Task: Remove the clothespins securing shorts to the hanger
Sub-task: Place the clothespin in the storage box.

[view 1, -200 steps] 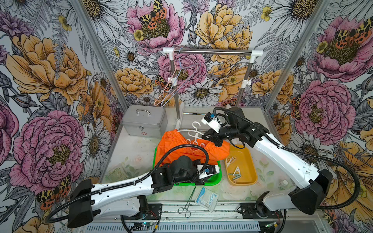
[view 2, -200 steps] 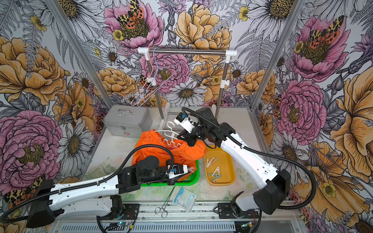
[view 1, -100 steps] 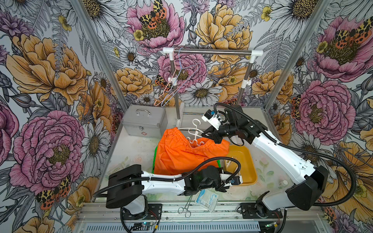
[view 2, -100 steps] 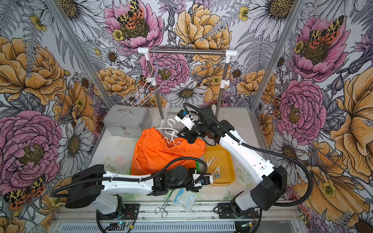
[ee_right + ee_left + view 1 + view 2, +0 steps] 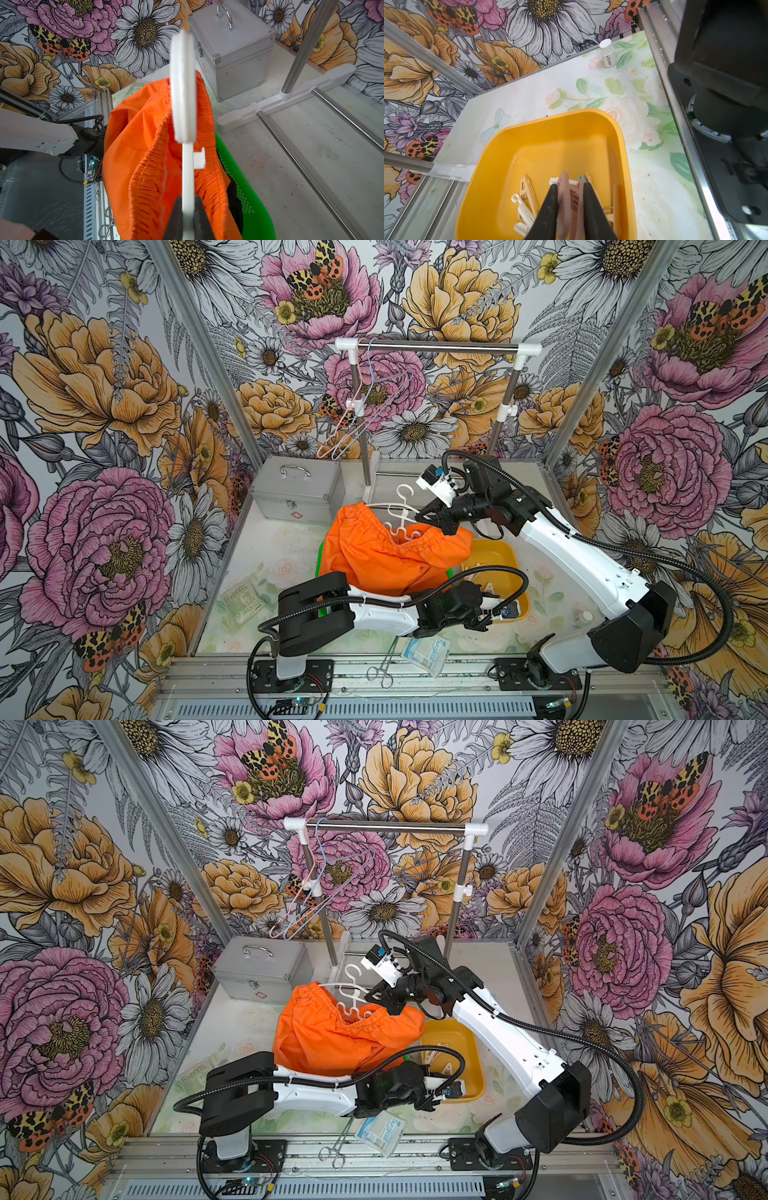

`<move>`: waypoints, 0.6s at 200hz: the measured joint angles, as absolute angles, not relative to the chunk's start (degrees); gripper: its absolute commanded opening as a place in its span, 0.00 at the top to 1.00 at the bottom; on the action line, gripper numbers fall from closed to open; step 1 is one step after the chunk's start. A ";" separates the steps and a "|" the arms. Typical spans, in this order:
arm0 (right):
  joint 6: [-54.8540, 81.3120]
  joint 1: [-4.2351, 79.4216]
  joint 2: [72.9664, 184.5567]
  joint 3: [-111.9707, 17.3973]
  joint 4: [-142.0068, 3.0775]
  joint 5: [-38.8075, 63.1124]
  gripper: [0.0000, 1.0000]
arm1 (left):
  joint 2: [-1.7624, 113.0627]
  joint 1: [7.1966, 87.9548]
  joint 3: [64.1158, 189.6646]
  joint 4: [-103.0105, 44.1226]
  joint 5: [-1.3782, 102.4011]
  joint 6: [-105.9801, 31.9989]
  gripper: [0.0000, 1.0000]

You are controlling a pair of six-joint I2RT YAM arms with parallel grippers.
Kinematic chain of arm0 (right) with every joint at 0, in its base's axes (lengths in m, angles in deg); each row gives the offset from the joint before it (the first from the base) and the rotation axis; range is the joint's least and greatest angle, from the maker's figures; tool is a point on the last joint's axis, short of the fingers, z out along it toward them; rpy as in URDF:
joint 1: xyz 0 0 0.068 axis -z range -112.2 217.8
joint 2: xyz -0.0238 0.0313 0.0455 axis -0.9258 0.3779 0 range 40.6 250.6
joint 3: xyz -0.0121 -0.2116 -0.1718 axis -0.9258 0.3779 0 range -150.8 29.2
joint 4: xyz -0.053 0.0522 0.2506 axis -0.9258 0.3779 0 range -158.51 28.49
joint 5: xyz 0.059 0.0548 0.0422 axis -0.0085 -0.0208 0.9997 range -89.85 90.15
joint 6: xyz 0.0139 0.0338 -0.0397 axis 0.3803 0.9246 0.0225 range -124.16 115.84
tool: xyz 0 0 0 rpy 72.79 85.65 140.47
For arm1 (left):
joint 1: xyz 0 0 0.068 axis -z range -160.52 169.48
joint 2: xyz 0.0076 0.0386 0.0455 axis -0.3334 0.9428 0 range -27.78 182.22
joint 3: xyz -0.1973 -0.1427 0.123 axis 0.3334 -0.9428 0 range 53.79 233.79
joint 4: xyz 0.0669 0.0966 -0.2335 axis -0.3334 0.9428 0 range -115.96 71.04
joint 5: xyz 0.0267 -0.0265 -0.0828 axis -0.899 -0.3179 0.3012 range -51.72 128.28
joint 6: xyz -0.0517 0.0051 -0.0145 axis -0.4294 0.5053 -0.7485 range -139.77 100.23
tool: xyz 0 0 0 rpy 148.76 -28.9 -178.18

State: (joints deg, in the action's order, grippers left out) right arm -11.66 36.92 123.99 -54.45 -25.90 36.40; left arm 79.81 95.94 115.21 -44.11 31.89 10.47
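Orange shorts (image 5: 386,556) hang from a white plastic hanger (image 5: 401,510) above a green basket (image 5: 245,187). My right gripper (image 5: 188,198) is shut on the hanger's flat bar (image 5: 182,83) and holds it up at the shorts' waistband (image 5: 141,145). A bit of black fabric (image 5: 233,197) shows in the basket beneath. My left gripper (image 5: 570,185) is shut on a pale pink clothespin (image 5: 564,199) just above the yellow tray (image 5: 550,120). Wooden (image 5: 528,191) and white (image 5: 523,209) clothespins lie loose in that tray (image 5: 494,556).
A silver case (image 5: 297,493) stands at the back left, next to a clothes rack (image 5: 436,347) with wire hangers (image 5: 353,418). Steel forceps (image 5: 384,668) and a surgical packet (image 5: 428,651) lie at the front edge. A white bottle (image 5: 607,53) stands at the right.
My left arm has swung right from the green basket to over the yellow tray, with the pink clothespin still in its jaws. The right arm has barely moved with the hanger.
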 measured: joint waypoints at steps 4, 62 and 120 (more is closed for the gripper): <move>-11.64 37.01 123.99 -54.45 -25.93 36.47 1.00 | 80.27 95.66 115.65 -43.74 31.91 10.40 0.93; -11.66 37.14 124.87 -54.45 -25.97 36.91 1.00 | 84.18 93.71 120.77 -39.79 32.52 9.49 0.41; -11.64 37.40 125.02 -54.45 -26.10 37.06 1.00 | 79.55 94.35 118.78 -38.50 36.19 9.09 0.40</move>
